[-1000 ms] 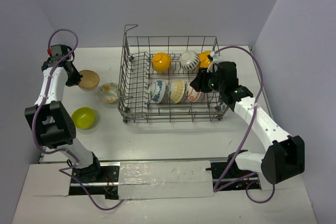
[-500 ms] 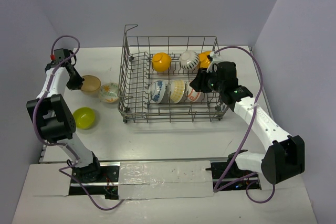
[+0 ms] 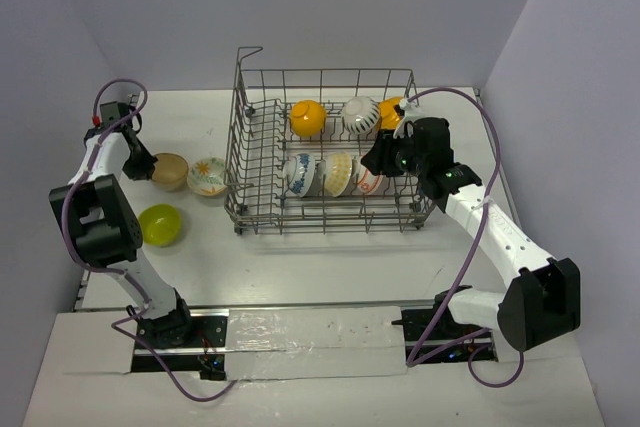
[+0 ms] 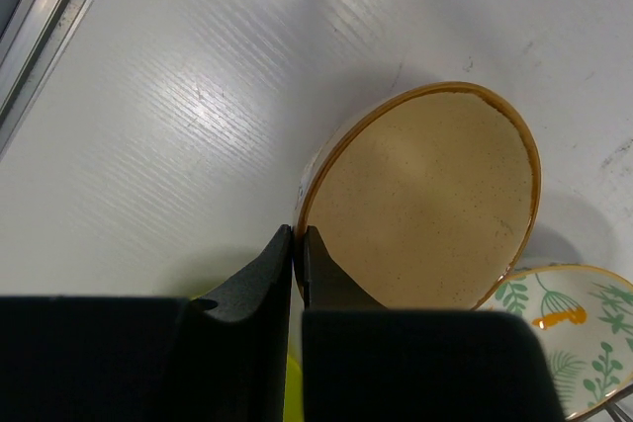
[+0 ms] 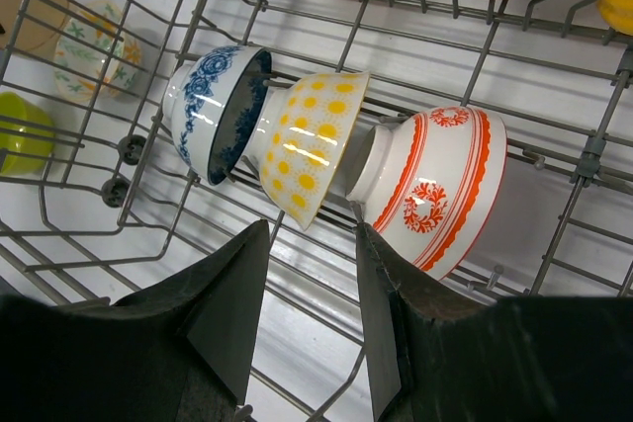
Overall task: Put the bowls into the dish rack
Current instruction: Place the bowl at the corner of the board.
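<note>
My left gripper (image 4: 298, 241) is shut on the rim of the tan bowl (image 4: 425, 205), which appears tilted at the table's left (image 3: 170, 171). A floral bowl (image 3: 208, 176) touches it on the right, and a lime green bowl (image 3: 159, 224) sits nearer. The dish rack (image 3: 320, 225) holds two orange bowls (image 3: 307, 118) (image 3: 391, 112), a white striped bowl (image 3: 359, 115), a blue-patterned bowl (image 5: 213, 111), a yellow-dotted bowl (image 5: 307, 140) and a red-and-white bowl (image 5: 435, 185). My right gripper (image 5: 312, 234) hangs open and empty over the rack's near right part.
The rack's raised corner handle (image 3: 248, 52) stands at its far left. Rows of upright tines (image 5: 554, 244) surround the right gripper. Grey walls close in the back and both sides. The arm bases' rail (image 3: 300, 332) runs along the near edge.
The left wrist has swung left and the tan bowl in its grip has shifted slightly toward the near side. The right arm has not moved.
</note>
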### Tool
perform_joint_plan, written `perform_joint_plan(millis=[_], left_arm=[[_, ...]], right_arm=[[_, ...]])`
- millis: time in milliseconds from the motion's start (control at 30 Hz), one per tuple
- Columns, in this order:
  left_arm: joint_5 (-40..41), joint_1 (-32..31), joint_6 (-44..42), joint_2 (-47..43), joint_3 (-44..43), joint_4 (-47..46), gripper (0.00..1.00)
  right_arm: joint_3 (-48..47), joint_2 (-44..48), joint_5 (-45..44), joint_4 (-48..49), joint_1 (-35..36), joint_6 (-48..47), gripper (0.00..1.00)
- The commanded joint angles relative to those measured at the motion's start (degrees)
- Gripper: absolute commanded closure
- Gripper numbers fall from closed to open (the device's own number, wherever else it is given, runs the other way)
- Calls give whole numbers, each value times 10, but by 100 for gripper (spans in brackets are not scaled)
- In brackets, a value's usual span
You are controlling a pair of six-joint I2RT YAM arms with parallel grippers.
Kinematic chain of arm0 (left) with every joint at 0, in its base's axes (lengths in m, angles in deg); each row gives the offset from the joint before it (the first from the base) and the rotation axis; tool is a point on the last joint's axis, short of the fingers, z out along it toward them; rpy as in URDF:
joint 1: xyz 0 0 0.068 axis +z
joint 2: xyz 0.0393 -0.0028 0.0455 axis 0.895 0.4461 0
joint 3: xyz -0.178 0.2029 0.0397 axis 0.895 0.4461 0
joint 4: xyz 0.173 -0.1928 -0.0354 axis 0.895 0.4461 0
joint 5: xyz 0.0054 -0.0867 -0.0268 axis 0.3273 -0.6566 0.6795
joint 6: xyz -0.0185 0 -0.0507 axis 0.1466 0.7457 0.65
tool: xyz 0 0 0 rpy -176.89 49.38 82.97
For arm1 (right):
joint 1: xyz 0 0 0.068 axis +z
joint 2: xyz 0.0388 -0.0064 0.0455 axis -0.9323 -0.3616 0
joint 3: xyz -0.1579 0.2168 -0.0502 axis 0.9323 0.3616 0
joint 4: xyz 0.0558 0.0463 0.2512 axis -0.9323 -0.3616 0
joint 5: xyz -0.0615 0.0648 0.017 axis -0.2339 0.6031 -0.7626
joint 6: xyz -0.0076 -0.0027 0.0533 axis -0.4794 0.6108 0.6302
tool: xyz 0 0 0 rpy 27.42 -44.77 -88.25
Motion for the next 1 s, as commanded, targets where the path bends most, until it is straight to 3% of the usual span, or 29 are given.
perform_joint_plan(millis=[0,333,867,967], left_arm=[[4,5,11,0,-1,-32,100],[6,12,15,5,13,-40,93],[12,12,21,4,17,-34,63],[11,12,17,5,13,-31,62]], right_arm=[[-14,12,-2,9,6,-8,52],[-15,14,-5,7,9,-9,52],[-13,20,-13,3,11,-11,52],[-13,20,-12,3,12,-11,52]])
